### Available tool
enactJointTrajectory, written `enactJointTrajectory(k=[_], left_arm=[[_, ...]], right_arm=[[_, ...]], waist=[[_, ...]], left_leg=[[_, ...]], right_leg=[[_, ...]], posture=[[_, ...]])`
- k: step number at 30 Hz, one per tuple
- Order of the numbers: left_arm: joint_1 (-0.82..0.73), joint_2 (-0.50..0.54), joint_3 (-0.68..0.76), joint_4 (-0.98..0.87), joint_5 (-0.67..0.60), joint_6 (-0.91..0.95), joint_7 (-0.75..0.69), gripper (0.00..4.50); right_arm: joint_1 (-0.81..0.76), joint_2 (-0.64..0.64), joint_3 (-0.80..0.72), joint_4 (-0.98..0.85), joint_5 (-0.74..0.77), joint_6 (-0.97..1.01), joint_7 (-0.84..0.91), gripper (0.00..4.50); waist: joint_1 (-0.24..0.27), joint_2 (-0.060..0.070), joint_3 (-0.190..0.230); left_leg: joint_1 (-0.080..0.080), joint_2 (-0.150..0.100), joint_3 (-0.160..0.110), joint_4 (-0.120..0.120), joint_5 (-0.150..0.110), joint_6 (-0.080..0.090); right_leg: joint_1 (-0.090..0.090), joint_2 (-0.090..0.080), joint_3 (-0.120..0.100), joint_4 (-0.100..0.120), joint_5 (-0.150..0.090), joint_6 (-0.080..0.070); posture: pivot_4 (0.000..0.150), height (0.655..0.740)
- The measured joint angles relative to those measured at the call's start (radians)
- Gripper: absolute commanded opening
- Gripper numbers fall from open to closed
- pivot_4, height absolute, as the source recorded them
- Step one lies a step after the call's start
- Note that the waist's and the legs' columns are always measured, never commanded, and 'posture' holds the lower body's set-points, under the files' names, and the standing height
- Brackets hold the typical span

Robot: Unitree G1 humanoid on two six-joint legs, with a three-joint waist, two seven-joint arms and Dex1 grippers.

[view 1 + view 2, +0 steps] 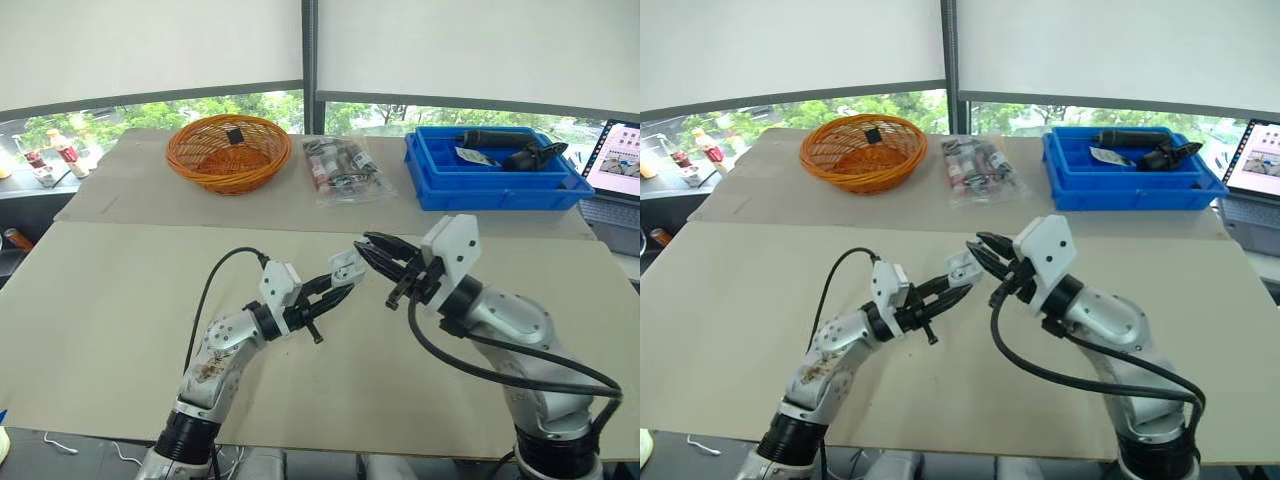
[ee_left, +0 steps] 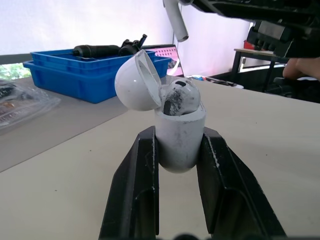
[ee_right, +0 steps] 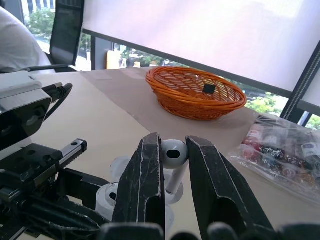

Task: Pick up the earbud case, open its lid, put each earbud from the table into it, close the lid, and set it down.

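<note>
My left gripper (image 2: 178, 150) is shut on the white earbud case (image 2: 178, 135), held above the middle of the table. Its lid (image 2: 138, 82) stands open, and one earbud (image 2: 180, 97) sits inside. My right gripper (image 3: 174, 154) is shut on the second white earbud (image 3: 173, 155), stem pointing down, just above the open case (image 3: 116, 197). In the left eye view the case (image 1: 346, 267) and the right gripper (image 1: 372, 248) meet over the table's centre.
At the table's back stand an orange wicker basket (image 1: 228, 150), a clear bag of small items (image 1: 342, 168) and a blue tray (image 1: 495, 170) with dark tools. A laptop (image 1: 616, 165) sits at the far right. A person sits beyond the table (image 3: 20, 42).
</note>
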Motion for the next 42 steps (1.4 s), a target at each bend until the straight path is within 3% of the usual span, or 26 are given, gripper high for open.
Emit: enactJointTrajectory(k=[26,27,32,35,41,42], left_arm=[[-0.018,0.004,0.004,0.016,-0.001,0.033,-0.029,0.54],[-0.018,0.004,0.004,0.016,-0.001,0.033,-0.031,0.54],[-0.019,0.009,0.020,0.016,0.001,0.031,-0.032,0.54],[-0.022,0.005,0.017,0.016,0.001,0.026,-0.038,0.54],[-0.040,0.029,0.007,0.043,-0.001,0.021,-0.110,0.54],[-0.051,0.037,-0.005,0.054,-0.004,0.021,-0.143,0.54]], right_arm=[[0.101,-0.050,0.117,0.141,-0.179,-0.319,0.013,0.33],[0.102,-0.050,0.117,0.141,-0.178,-0.320,0.014,1.38],[0.109,-0.044,0.105,0.127,-0.151,-0.278,0.015,3.06],[0.109,-0.065,0.065,0.072,-0.074,-0.180,0.024,3.09],[0.019,-0.270,-0.237,-0.018,0.174,0.084,0.070,3.09],[-0.005,-0.315,-0.257,-0.007,0.202,0.113,0.091,2.84]], waist=[[-0.002,0.000,0.000],[-0.002,0.000,0.000],[-0.002,0.000,0.000],[0.001,0.000,0.000],[0.004,0.000,0.000],[0.002,0.001,0.001]], left_leg=[[0.000,0.000,0.000,0.000,0.000,0.000],[0.000,0.000,0.000,0.000,0.000,0.000],[0.000,0.000,0.000,0.000,0.000,0.000],[-0.001,0.000,0.000,0.000,0.000,0.000],[-0.001,0.000,-0.001,0.000,0.000,0.000],[-0.001,0.000,-0.001,0.000,0.000,0.000]], right_leg=[[0.000,0.000,0.000,0.000,0.000,0.000],[0.000,0.000,0.000,0.000,0.000,0.000],[0.000,0.000,0.000,0.000,0.000,0.000],[0.000,0.000,0.000,0.000,0.000,0.000],[0.000,0.000,-0.001,-0.001,0.000,0.000],[0.000,0.000,-0.001,-0.001,0.000,0.000]], posture=[[0.150,0.6940],[0.150,0.6940],[0.150,0.6940],[0.150,0.6940],[0.150,0.6940],[0.150,0.6940]])
